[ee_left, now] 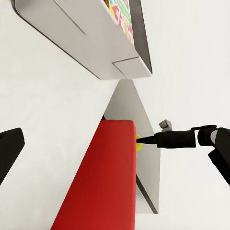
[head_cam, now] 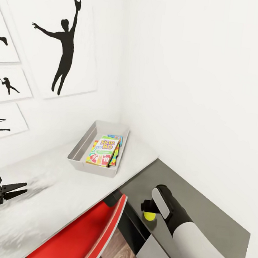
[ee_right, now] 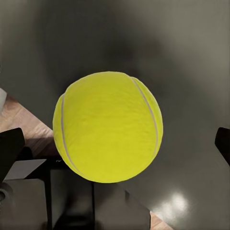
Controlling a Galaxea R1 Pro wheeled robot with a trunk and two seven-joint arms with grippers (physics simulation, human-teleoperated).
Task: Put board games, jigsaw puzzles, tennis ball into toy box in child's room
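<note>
Tennis ball (ee_right: 108, 127) fuzzy, round | between open right fingers (head_cam: 148, 215) | left fingers (head_cam: 16, 188) spread

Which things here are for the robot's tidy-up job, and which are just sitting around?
For the job:
- tennis ball, between the right gripper's fingers
- toy box on the table
- Skip-Bo game, already inside the box

Just sitting around:
- red chair
- dark grey cabinet
- wall pictures
- left gripper, holding nothing
</note>
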